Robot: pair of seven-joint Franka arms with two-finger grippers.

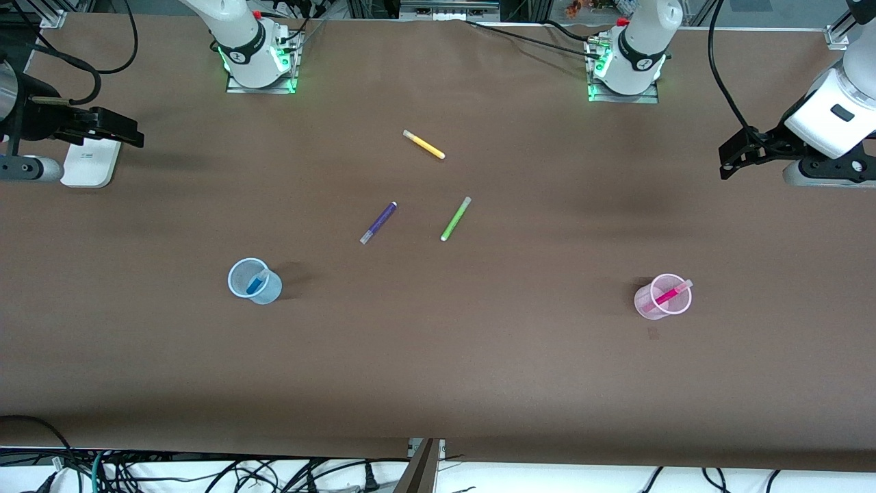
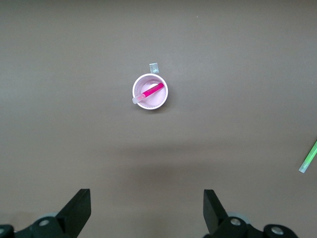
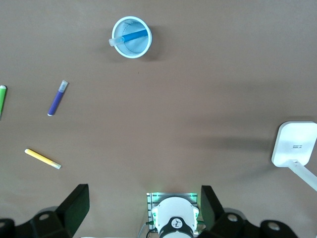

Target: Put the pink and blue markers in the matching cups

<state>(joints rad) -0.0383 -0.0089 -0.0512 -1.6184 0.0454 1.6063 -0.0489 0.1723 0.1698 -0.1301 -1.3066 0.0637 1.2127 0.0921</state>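
Note:
The blue marker [image 1: 257, 282] stands tilted inside the pale blue cup [image 1: 241, 287] toward the right arm's end of the table; both show in the right wrist view, marker [image 3: 133, 36] in cup [image 3: 140, 48]. The pink marker [image 1: 668, 295] leans inside the pale pink cup [image 1: 650, 306] toward the left arm's end; the left wrist view shows the marker [image 2: 153, 90] in the cup [image 2: 157, 103]. My left gripper [image 1: 732, 161] is open and empty, raised at its end of the table. My right gripper [image 1: 120, 130] is open and empty, raised at the other end.
A purple marker [image 1: 378, 222], a green marker [image 1: 456, 218] and a yellow marker [image 1: 423, 144] lie loose mid-table, farther from the front camera than the cups. A white flat device [image 1: 91, 162] lies under the right gripper. The two arm bases [image 1: 260, 61] [image 1: 626, 68] stand at the table's back edge.

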